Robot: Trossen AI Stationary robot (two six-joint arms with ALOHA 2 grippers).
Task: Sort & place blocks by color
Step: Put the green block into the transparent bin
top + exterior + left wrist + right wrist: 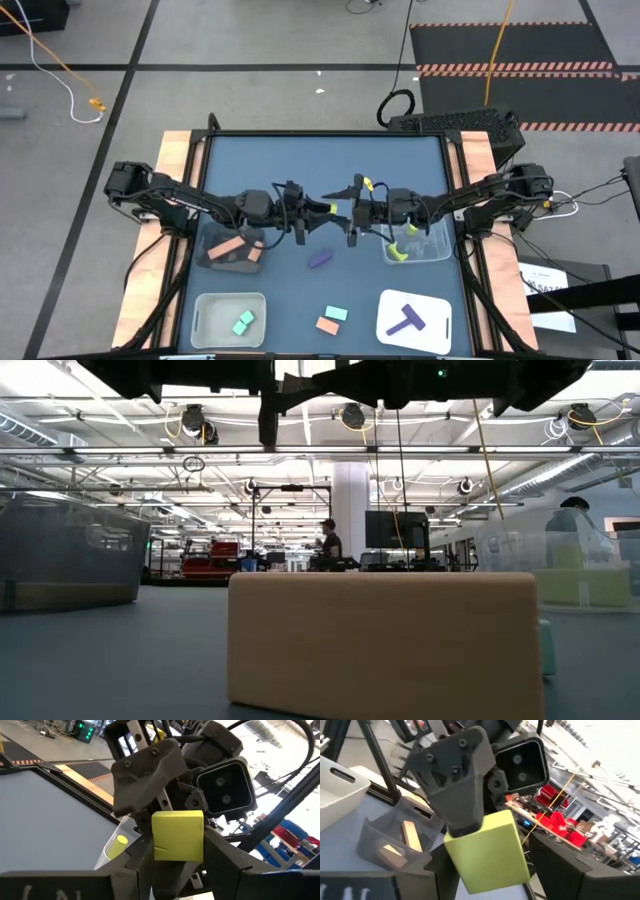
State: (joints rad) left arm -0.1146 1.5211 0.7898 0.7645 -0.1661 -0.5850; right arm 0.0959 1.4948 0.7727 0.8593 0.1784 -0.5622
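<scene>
nearest, along the near edge of the dark blue table (260,160), a white tray (205,318) on the left holds mint-green blocks (243,322), a mint-green block (336,314) and a salmon-orange block (326,326) lie loose in the middle, and a white tray (385,322) on the right holds a purple t-shaped block (405,321). farther in sits a loose purple block (320,259). above mid-table the two arms meet — the left gripper (175,847) pinches a yellow-green cube (177,835), and the right gripper (485,852) has its fingers around the same cube, whether clamped i cannot tell. salmon-orange blocks (232,249) lie in the dark bin (205,255) on the left, yellow-green pieces (400,251) in the clear bin (440,245) on the right.
</scene>
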